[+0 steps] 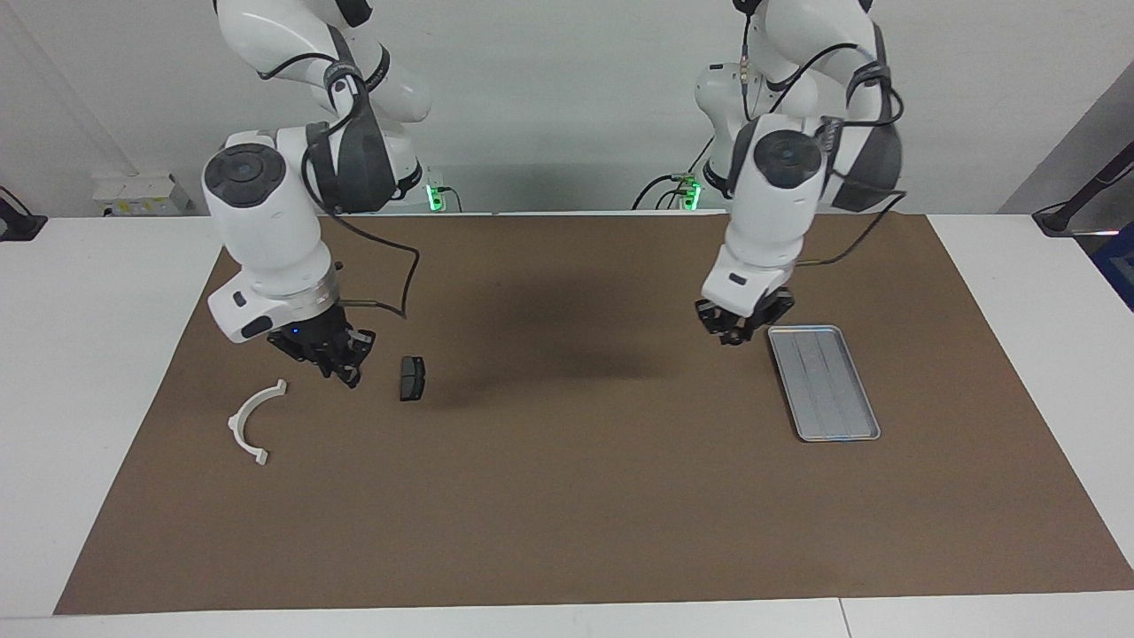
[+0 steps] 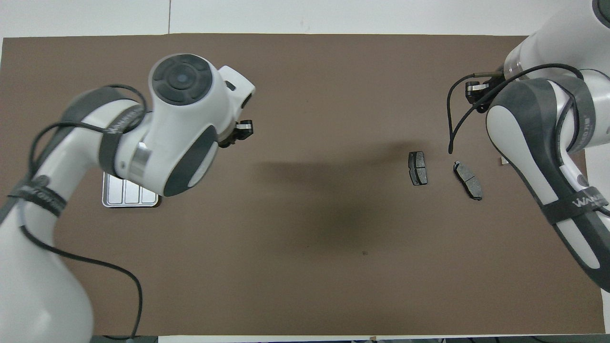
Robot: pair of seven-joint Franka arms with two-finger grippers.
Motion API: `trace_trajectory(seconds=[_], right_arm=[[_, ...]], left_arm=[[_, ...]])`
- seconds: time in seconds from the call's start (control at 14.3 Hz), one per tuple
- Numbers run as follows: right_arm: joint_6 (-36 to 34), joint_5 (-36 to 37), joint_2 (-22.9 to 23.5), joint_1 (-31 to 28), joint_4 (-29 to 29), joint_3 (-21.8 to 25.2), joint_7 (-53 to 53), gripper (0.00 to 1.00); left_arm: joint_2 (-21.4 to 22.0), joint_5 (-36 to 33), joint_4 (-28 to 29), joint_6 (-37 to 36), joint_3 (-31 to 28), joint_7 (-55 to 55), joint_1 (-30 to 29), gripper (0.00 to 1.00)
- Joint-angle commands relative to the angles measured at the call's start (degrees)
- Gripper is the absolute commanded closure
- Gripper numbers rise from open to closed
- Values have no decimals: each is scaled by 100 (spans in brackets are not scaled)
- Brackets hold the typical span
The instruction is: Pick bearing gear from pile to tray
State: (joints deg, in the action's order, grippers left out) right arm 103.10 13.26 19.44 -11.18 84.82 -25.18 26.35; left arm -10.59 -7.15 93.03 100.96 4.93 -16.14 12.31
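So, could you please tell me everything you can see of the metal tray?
The tray is a shallow, silver-grey rectangle, metal by its look, with rounded corners, a raised rim and a faintly ribbed floor. It lies flat on the brown mat toward the left arm's end of the table. Nothing shows inside it. The left gripper hangs beside it.

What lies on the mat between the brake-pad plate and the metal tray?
Nothing: in the facing view the brown mat is bare, only shadowed, between the brake-pad plate and the tray.

tray (image 2: 125,196) under left arm | two brake-pad plates (image 2: 418,167) side by side, apart
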Motion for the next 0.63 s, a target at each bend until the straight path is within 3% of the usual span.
trace_trajectory(seconds=[0.0,0.21,0.42,0.56], right_arm=[[-123,-78,-63,606,-36,-22,1262,100],[-150,-78,-46,1222,-53,-22,2266,100],[-62,-78,24,1749,-36,-22,3119,100],[122,-61,252,2031,-27,-22,3612,100]], left_arm=[[408,126,347,-260,78,1563,-963,100],[697,441,951,-60,69,3131,-1888,100],[1137,460,2223,1272,69,3275,-2004,100],[1173,460,2753,1864,69,3249,-1978,100]])
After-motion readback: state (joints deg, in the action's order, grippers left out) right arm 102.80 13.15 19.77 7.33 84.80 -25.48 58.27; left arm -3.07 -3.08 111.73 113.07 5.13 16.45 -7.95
